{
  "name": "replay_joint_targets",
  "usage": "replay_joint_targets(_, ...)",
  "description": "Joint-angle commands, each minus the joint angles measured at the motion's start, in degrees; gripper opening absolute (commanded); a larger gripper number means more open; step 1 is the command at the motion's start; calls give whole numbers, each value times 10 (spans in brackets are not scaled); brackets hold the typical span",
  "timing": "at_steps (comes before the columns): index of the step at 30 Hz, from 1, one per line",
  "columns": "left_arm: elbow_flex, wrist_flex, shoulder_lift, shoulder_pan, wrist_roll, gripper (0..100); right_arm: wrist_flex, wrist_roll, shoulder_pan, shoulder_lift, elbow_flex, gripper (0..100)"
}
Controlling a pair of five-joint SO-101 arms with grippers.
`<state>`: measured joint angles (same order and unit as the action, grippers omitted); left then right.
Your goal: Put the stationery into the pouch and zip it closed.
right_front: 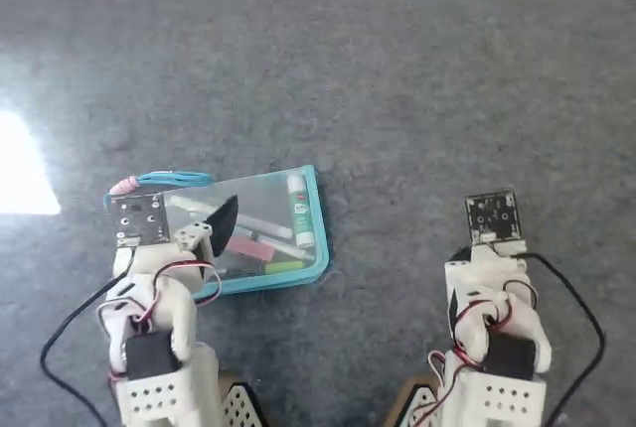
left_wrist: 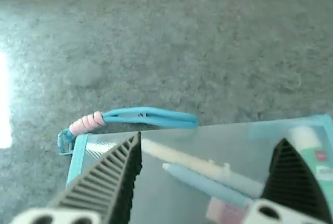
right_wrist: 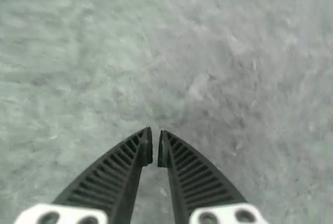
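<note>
A clear pouch (right_front: 260, 228) with teal edging lies flat on the grey carpet, left of centre. Inside it I see a white pen (left_wrist: 197, 165), a pale blue pen (left_wrist: 208, 186), a pink eraser (right_front: 251, 246), a green marker (right_front: 282, 267) and a glue stick (right_front: 300, 211). A teal strap (left_wrist: 148, 117) with a pink bead (left_wrist: 86, 124) sticks out from the pouch's far left corner. My left gripper (left_wrist: 208, 153) hovers open over the pouch's left part, its jaws wide apart. My right gripper (right_wrist: 155, 143) is shut, holding nothing, above bare carpet well to the right of the pouch.
Grey carpet (right_front: 397, 99) covers the whole surface up to a pale wall at the back. A bright patch of light (right_front: 20, 174) lies at the left edge. Black cables trail from both arms near the front.
</note>
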<state>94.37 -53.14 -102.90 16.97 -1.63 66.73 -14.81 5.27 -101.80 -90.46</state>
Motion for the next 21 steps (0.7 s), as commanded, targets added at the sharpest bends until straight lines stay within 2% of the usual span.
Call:
replay_joint_targets(1, 20, 0, -4, 2, 8, 369, -12, -6, 17, -24, -40, 41)
replay_joint_targets(8, 21, -20, 0, 5, 9, 369, -6, -4, 18, -21, -59, 40)
replay_joint_targets(12, 21, -94, -1, 6, 9, 369, -6, -4, 17, -20, -59, 40)
replay_joint_targets(15, 21, -182, -1, 5, 9, 369, -6, -5, 17, -20, -59, 40)
replay_joint_targets(21, 21, -180, -8, 5, 7, 369, -6, -5, 15, -20, -59, 40)
